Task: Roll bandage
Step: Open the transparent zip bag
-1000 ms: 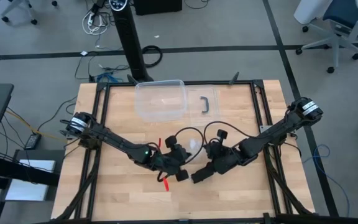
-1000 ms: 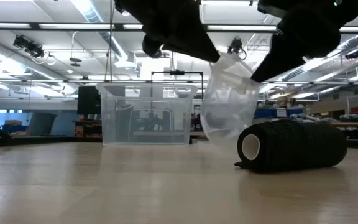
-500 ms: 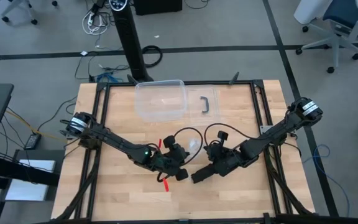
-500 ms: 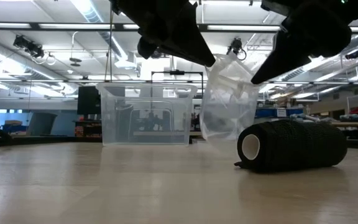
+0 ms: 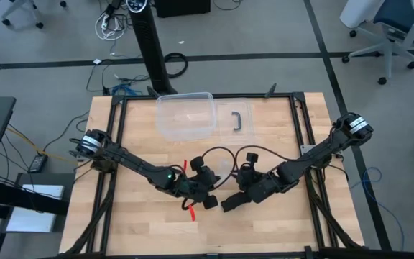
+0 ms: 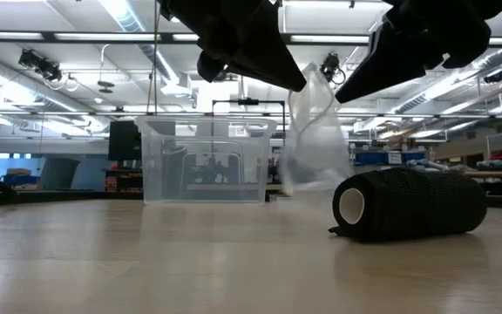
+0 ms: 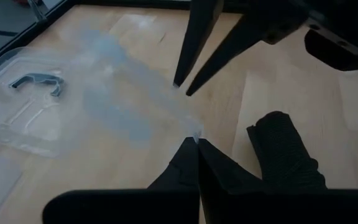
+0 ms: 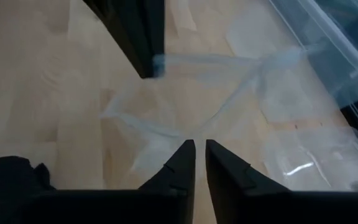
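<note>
The bandage (image 6: 408, 205) is a black roll lying on its side on the table, also seen in the high view (image 5: 230, 203) and beside my left fingers (image 7: 284, 152). A clear plastic bag (image 6: 315, 139) hangs above the table just left of the roll. My left gripper (image 6: 306, 87) (image 7: 196, 142) is shut on the bag's top. My right gripper (image 6: 338, 100) (image 8: 197, 146) stands slightly open close to the bag's right side, above the roll, with nothing between its fingers. My left gripper pinches the top edge of the bag (image 7: 195, 134) between its two fingertips, coming at it slanting down from the table's left. The bag hangs slack below the fingers; whether its lower end (image 6: 290, 185) reaches the table I cannot tell.
A clear plastic box (image 5: 185, 115) stands at the far middle of the table, its lid with a black handle (image 5: 239, 121) lying to its right. A small red piece (image 5: 191, 213) lies under the left arm. Bare wood lies toward the near edge.
My right gripper has opened and let go of the bag, and has rolled a little. The bag, held spread between both grippers a second ago, has swung in and now hangs narrower from my left gripper alone. The roll has not moved.
</note>
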`<act>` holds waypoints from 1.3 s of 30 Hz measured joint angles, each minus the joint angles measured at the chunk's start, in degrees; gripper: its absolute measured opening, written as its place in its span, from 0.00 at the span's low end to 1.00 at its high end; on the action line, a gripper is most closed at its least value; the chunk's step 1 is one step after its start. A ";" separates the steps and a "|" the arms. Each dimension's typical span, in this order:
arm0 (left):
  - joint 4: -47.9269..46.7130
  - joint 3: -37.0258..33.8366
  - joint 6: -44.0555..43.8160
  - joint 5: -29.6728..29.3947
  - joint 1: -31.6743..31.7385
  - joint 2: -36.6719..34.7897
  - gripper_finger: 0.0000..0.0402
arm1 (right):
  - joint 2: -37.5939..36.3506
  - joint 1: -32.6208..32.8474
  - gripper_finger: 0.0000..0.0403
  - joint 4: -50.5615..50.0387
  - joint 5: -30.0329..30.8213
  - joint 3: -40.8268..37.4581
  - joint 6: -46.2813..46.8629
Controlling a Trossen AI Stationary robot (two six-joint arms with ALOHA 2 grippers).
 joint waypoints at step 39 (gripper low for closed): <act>-1.44 0.00 1.40 1.97 0.00 0.00 0.00 | 12.24 4.82 0.48 -1.78 -26.21 0.39 1.28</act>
